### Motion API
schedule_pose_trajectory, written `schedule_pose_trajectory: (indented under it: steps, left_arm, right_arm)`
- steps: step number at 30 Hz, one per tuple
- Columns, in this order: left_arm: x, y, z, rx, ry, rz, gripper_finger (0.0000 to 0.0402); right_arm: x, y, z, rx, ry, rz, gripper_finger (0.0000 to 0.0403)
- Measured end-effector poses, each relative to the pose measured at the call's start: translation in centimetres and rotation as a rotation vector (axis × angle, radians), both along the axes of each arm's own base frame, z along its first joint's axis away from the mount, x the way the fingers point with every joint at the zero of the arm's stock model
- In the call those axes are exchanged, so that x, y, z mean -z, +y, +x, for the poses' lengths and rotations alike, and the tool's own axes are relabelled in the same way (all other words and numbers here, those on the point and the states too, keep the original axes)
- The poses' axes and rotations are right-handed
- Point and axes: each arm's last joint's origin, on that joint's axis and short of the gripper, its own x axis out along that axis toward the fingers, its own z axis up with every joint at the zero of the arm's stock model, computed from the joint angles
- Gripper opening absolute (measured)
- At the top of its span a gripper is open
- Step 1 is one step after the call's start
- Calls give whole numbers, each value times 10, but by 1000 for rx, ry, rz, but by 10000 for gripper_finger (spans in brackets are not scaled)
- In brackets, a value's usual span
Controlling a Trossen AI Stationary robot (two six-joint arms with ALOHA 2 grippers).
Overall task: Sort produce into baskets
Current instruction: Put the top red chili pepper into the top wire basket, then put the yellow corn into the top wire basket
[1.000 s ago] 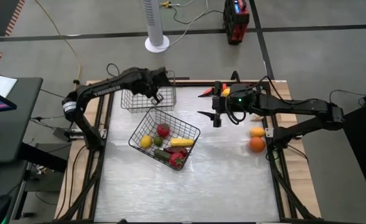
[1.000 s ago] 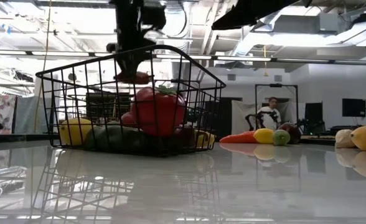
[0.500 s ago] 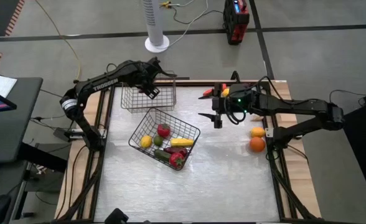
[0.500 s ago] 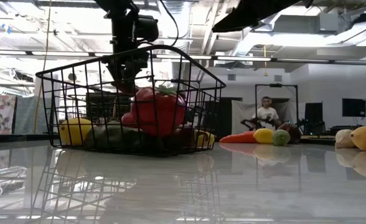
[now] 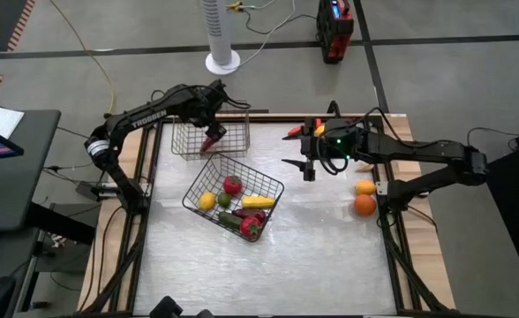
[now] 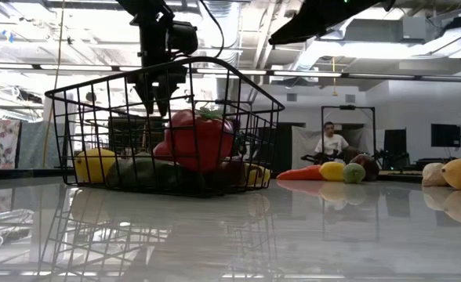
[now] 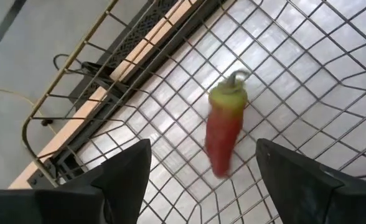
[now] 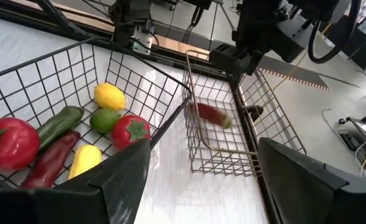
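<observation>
you have two wire baskets on the table: the silvery basket (image 5: pixel 210 139) at the far side, and the dark basket (image 5: pixel 233 196) nearer, sitting at an angle.

in the dark basket you can count two tomatoes (image 5: pixel 231 185), a yellow lemon (image 5: pixel 206 200), a lime (image 5: pixel 224 200), a long yellow piece (image 5: pixel 258 202), a green pepper and a dark red pepper, too close together from above to point apart.

loose at the far edge, by the right arm, lie a red-orange carrot (image 6: pixel 299 174) with yellow, green and dark round pieces beside it in the low view. at the right edge you have two orange fruits (image 5: pixel 364 205), one near the other.

the left gripper (image 5: pixel 215 117) hovers over the silvery basket with its fingers spread apart and nothing between them. a second ago it was clamped on the red chili pepper (image 7: pixel 225 127); since then the fingers have parted, and the pepper now shows below them inside the silvery basket, clear of both fingers. whether it already rests on the wire floor you cannot tell.

the right gripper (image 5: pixel 308 165) waits over the table right of the dark basket, fingers parted and empty, where it was before.
</observation>
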Motion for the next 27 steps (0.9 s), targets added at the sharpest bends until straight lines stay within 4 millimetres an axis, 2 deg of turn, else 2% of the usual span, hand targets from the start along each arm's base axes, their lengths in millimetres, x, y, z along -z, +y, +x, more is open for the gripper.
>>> schedule_pose_trajectory:
  steps: [3, 6, 12, 16, 19, 23, 27]
  left_arm:
    - [-6, -5, 3, 20, -49, -57, 284]
    - [-11, -23, 18, 109, -136, -143, 282]
    - [-12, -95, 56, 364, -118, -156, 279]
    - [-12, -143, 69, 503, -109, -168, 278]
    - [-11, -170, 76, 572, -130, -180, 278]
    - [-2, -193, 86, 638, -149, -251, 278]
    - [14, -202, 99, 737, -145, -318, 278]
  right_arm:
    - [1, -2, -1, 5, 11, -1, 325]
    - [3, -6, -4, 23, 40, 0, 325]
    - [-3, -20, -24, 105, 1, 20, 325]
    - [-7, -26, -38, 151, -65, 22, 325]
    - [-8, -27, -44, 138, -128, 26, 325]
    - [-7, -27, -43, 109, -138, 62, 325]
    - [-3, -27, -39, 87, -119, 82, 325]
